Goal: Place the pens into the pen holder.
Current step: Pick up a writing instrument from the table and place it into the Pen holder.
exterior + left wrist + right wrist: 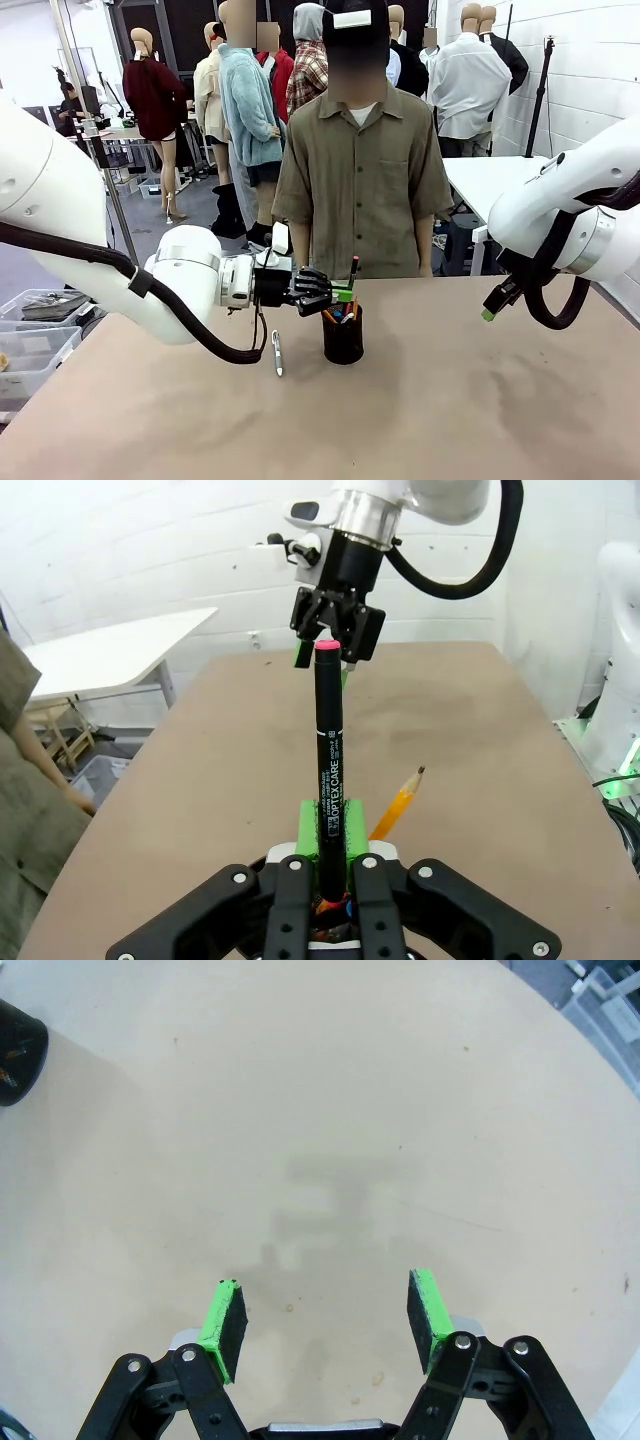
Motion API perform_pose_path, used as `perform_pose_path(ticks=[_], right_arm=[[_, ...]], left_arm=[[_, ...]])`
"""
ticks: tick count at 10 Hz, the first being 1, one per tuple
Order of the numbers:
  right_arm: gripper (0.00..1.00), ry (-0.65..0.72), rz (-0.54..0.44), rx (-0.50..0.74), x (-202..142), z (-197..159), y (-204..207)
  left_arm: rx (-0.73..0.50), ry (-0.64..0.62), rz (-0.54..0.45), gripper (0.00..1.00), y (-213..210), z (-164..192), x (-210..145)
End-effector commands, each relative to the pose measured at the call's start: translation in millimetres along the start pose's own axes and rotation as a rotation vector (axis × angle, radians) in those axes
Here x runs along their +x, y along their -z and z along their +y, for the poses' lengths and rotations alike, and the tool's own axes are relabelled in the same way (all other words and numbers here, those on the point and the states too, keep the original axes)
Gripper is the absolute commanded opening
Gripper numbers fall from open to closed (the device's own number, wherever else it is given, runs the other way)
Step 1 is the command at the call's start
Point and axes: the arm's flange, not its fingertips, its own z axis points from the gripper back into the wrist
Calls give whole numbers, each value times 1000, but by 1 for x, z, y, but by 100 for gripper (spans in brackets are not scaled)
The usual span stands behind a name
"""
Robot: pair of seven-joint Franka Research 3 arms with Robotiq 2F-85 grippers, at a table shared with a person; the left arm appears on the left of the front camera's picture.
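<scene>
Your tan tabletop [480,400] runs out to a person [360,170] standing at its far edge. From the front you see the left gripper [341,293] just above the black mesh pen holder [343,342], with the silver-white pen [277,353] lying flat just left of the holder. The left wrist camera adds what the front hides: the pads pinch the red-capped black pen [328,770] upright, and the orange pencil [397,805] leans out of the holder. The right gripper [326,1315] hangs spread and empty, well to the holder's right.
</scene>
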Motion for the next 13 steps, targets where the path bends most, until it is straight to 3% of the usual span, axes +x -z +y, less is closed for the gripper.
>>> perform_pose_path(ticks=[1,3,4,6,7,11,13], right_arm=[[81,-5,-21,8,-5,-2,3],[81,-5,-21,8,-5,-2,3],[81,-5,-21,8,-5,-2,3],[81,-5,-21,8,-5,-2,3],[81,-5,-21,8,-5,-2,3],[81,-5,-21,8,-5,-2,3],[81,-5,-21,8,-5,-2,3]], left_arm=[[-5,-10,24,0,6,6,3],[-6,-8,27,5,7,8,1],[-3,-5,23,15,6,7,2],[1,3,17,53,5,7,3],[11,4,4,65,5,7,3],[26,5,-11,65,-2,6,8],[95,38,6,65,-26,0,31]])
